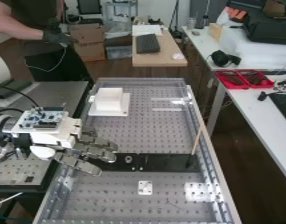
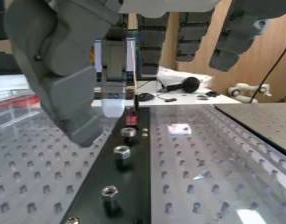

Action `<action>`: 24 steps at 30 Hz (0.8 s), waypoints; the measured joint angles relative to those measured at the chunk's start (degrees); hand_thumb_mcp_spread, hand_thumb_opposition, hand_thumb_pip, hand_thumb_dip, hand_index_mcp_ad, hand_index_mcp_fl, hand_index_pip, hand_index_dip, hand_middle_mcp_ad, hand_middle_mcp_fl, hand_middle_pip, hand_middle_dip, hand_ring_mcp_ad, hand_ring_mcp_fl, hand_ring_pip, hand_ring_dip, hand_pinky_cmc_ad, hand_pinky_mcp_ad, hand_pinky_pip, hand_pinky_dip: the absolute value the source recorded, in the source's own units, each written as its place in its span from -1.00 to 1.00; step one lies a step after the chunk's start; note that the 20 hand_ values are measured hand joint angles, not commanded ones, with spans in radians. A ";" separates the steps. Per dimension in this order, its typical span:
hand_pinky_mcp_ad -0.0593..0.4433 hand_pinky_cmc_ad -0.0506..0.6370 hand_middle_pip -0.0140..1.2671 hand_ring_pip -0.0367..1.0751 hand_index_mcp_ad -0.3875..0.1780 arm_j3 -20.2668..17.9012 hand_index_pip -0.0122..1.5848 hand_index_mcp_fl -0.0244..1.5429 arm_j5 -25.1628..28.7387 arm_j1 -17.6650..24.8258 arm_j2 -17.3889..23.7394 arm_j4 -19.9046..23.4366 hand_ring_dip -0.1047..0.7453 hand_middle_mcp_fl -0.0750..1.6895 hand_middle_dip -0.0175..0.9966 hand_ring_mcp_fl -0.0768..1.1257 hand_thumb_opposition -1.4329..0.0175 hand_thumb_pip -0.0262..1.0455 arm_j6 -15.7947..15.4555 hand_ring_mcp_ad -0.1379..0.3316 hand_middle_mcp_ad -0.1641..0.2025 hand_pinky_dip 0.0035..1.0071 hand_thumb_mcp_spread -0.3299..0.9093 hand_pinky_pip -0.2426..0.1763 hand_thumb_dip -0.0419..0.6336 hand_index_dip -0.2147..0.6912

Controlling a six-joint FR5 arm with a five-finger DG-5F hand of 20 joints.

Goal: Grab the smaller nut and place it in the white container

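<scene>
Metal nuts [image 2: 122, 151] are seen in the wrist view, set upright in a row along a black strip [image 1: 168, 162]; which of them is the smaller one cannot be told. In the high view, one ring-shaped piece [image 1: 128, 159] is seen on the strip, a little left of the frame's centre and below it, just beside the fingertips. The hand [image 1: 92, 151] is held open and relaxed at the left of the high view, its fingers reaching over the strip's left end, with nothing grasped. The strip is laid across a perforated metal table [image 1: 114, 192]. A thin stick [image 1: 197, 140] is stood at a slant near the strip's right end; in the wrist view, a red piece [image 2: 132, 120] is seen at its foot. The white container [image 1: 109, 100] is placed on a white base at the upper left of the high view, well apart from the strip. A small white plate [image 1: 145, 188] is set at the lower centre, and red trays [image 1: 228, 79] are placed at the upper right. By the wrist view, a white robot arm [image 2: 245, 89] is shown in the background.
</scene>
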 joint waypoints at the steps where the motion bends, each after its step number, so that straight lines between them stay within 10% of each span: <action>1: 0.28 0.07 -0.78 -0.77 -0.08 -0.11 0.71 -0.84 -0.05 0.00 0.00 0.24 -0.53 -0.78 -0.48 -0.87 -0.24 0.27 0.08 0.14 0.03 -0.74 0.20 0.11 -0.17 0.28; 24: 0.27 0.07 -0.78 -0.74 -0.12 -1.75 0.76 -0.73 -0.19 0.59 -0.61 2.66 -0.47 -0.71 -0.47 -0.87 -0.30 0.27 0.49 0.09 0.04 -0.73 0.28 0.18 -0.09 0.27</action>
